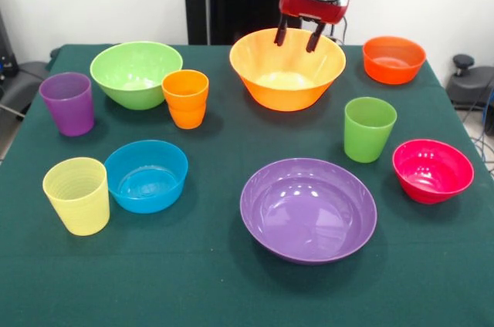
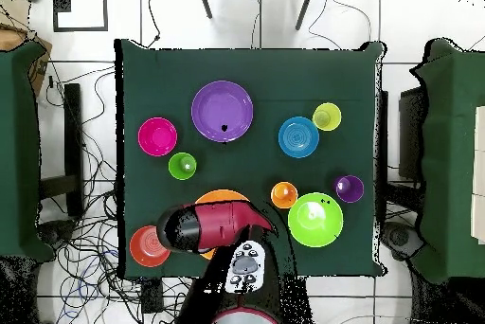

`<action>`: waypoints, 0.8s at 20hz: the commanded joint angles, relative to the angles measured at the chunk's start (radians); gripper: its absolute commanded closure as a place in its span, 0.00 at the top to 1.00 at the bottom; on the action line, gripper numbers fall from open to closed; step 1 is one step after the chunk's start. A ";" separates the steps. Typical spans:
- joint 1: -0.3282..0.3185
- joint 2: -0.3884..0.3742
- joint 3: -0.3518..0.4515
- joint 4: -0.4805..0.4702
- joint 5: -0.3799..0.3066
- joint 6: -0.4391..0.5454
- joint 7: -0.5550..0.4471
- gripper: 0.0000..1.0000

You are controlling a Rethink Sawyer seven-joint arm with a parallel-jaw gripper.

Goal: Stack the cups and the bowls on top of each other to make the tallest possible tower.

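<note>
**Nothing stacked yet, hand poised over the orange-yellow bowl**

My main worry is the grasp on the large orange-yellow bowl [image 1: 286,71]. The hand [image 1: 298,36] hangs over its opening with the two dark fingers [image 1: 282,32] spread apart and nothing between them. As far as I can judge from the front view, both tips sit inside the far rim, so both would go down inside the bowl. If both miss, I close on air. If I catch only the lip, the glossy, flared wall could slip out or the bowl could tip and skid toward the orange cup [image 1: 185,98] on its left.

The second risk is order. I judge the tower not begun: all ten pieces stand apart on the tabletop [image 1: 201,281]. The purple bowl [image 1: 308,209] sits near centre, the light green bowl [image 1: 136,73] far left, the orange-red bowl [image 1: 394,58] far right. Lifting the widest bowl onto something narrower would make a poor base.

The arm [image 2: 204,225] comes down steeply from above. Overhead, it covers most of the orange-yellow bowl.
</note>
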 commanded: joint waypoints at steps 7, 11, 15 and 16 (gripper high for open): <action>0.010 -0.041 0.052 -0.021 -0.023 0.111 0.030 1.00; 0.024 -0.052 0.049 -0.030 -0.019 0.140 0.039 1.00; 0.048 -0.037 0.043 -0.049 -0.016 0.147 0.062 1.00; 0.054 -0.033 0.041 -0.055 -0.014 0.152 0.067 1.00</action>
